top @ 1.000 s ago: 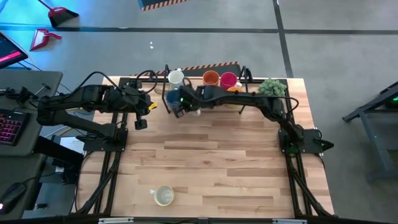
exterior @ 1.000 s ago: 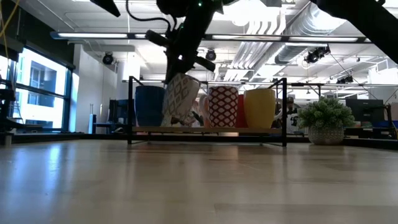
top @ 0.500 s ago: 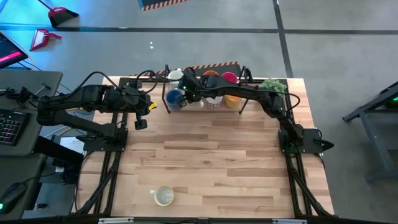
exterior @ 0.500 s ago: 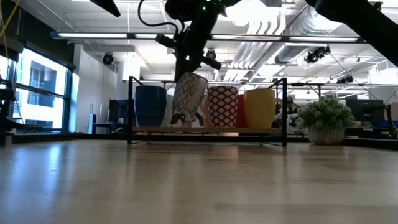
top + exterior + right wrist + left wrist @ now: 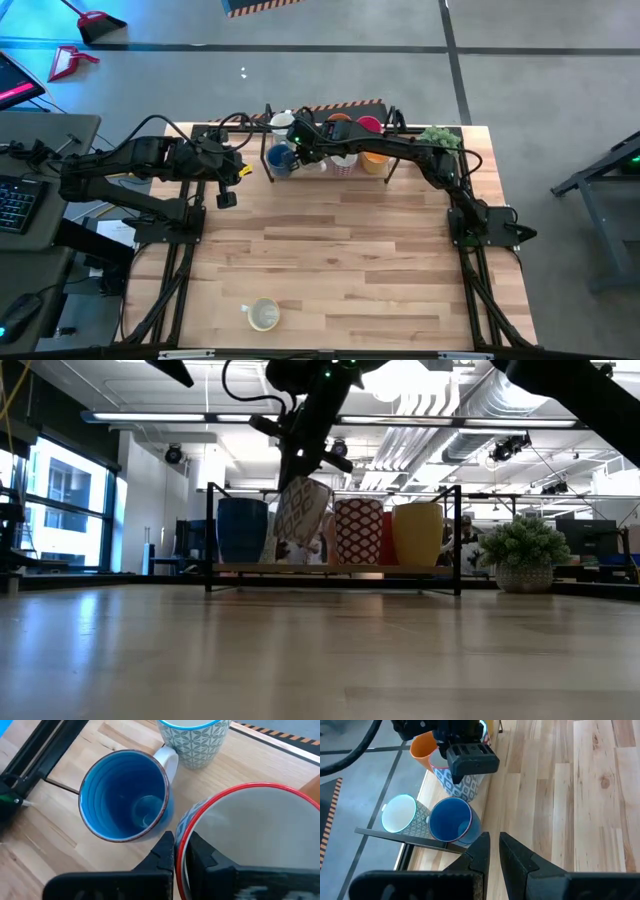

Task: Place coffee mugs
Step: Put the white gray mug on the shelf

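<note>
- Wooden worktop carries a low black-framed rack along its far edge, and most of the coffee mugs already stand there.
- Parked in the rack, as the high view gives them: a blue mug at the left end, a white patterned mug behind it, an orange mug, a magenta mug and a yellow-orange mug; the arm hides part of the row, so there may be more than I can count.
- Right gripper reaches over the rack's left half with its fingers pinched tight on the rim of a red-rimmed patterned mug, one finger inside the rim and one outside.
- That mug hangs tilted just beside the blue one in the low view; whether its base touches the rack yet I cannot tell.
- Left gripper waits near the far-left corner with its fingers almost together and nothing between them.
- One cream mug stands alone near the worktop's front edge, well apart from the rack and untouched.
- My reading: the job is well past halfway. Left to do are setting down and releasing the held mug, then fetching the cream one.
</note>
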`<state>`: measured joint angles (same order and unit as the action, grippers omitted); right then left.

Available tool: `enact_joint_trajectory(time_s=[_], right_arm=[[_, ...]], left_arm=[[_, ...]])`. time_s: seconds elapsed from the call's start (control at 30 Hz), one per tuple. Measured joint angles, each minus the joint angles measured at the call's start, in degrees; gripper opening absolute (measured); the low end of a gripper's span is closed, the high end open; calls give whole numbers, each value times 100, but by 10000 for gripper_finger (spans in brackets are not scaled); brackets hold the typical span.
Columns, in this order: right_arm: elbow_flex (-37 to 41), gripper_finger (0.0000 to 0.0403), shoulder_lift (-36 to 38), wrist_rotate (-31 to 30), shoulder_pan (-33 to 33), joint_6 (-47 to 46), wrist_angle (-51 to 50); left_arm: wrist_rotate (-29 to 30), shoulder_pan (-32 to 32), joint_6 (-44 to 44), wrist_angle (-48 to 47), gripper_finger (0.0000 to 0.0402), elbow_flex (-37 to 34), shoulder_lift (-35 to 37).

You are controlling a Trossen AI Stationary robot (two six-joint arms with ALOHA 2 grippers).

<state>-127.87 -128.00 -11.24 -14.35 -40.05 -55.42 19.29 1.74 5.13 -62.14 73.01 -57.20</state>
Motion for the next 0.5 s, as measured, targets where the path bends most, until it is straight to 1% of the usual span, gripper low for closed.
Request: enact_joint_trajectory(time_s=[0.37, 0.5], right_arm=[[46, 0, -27, 15, 20, -34, 38], [46, 0, -148, -22, 24, -46, 37]], left_arm=[[-2, -1, 0, 4, 30, 2, 1], [-3, 0, -39, 3, 30, 2, 0]])
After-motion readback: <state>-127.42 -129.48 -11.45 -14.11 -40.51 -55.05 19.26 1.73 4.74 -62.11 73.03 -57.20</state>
